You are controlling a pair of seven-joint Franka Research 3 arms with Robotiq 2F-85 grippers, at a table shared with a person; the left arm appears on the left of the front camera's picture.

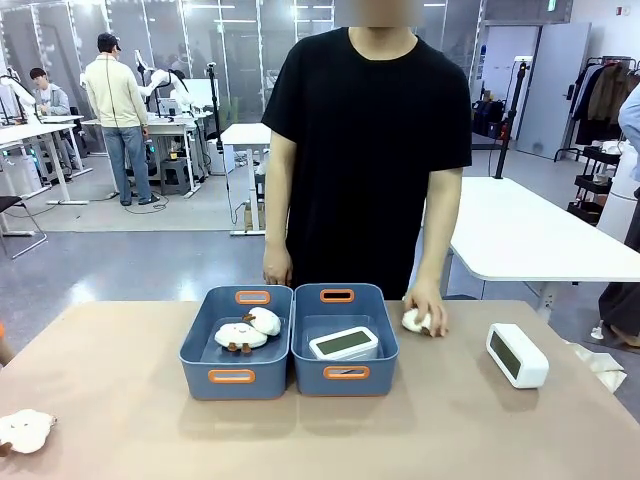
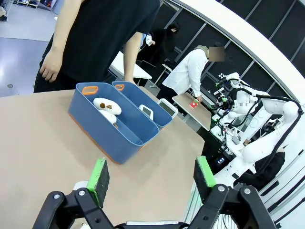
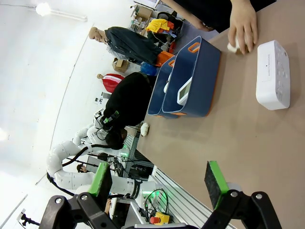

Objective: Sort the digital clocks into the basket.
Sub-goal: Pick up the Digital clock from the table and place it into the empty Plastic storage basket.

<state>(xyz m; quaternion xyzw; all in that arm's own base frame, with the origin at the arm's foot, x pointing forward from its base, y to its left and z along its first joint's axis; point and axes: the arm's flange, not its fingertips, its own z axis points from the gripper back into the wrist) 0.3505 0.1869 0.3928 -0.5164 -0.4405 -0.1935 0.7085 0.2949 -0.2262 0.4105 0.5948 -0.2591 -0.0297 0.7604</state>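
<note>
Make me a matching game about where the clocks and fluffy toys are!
Things:
1. face-up clock
2. standing clock
3. two plush sheep
4. person's hand on the table

Places:
A. in the left blue tub
B. resting on a small white toy
C. in the right blue tub
D. on the bare table, right of both tubs

Pairs: 1-C, 2-D, 3-A, 4-B.
</note>
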